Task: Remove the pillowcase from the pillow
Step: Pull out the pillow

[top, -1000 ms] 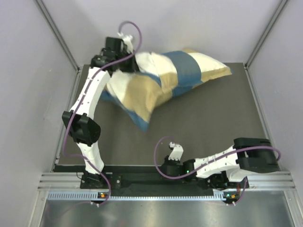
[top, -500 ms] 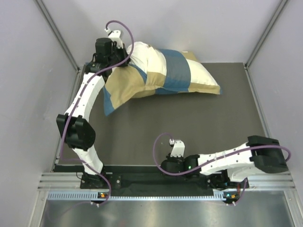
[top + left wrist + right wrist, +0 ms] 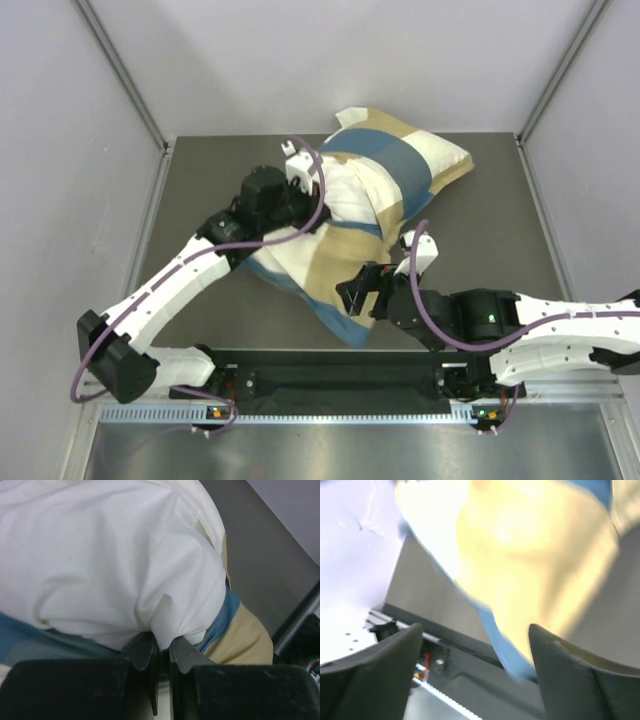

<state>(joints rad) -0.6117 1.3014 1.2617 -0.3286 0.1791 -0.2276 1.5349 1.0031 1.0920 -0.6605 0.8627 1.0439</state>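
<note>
Pillowcase point(image 3: 385, 165): you're looking at big checks of blue, tan and cream, with a blue edge along its near side.
Pillow point(image 3: 110, 565): plain white for you, no pattern, whiter than the cream check beside it.
Left gripper point(image 3: 162, 652): your wrist view shows dark grey fingers on a black body.
Right gripper point(image 3: 472, 635): you'll see black fingers here, blurred.
Arms point(image 3: 170, 285): white links with black joints, as you see from above.
Cables point(image 3: 411, 262): purple on both of your arms.
Table point(image 3: 490, 240): a flat dark grey-brown, unpatterned.
Walls point(image 3: 60, 150): pale lilac-grey on every side of you.
Rail point(image 3: 300, 412): silver metal, with a black bar just behind it.
</note>
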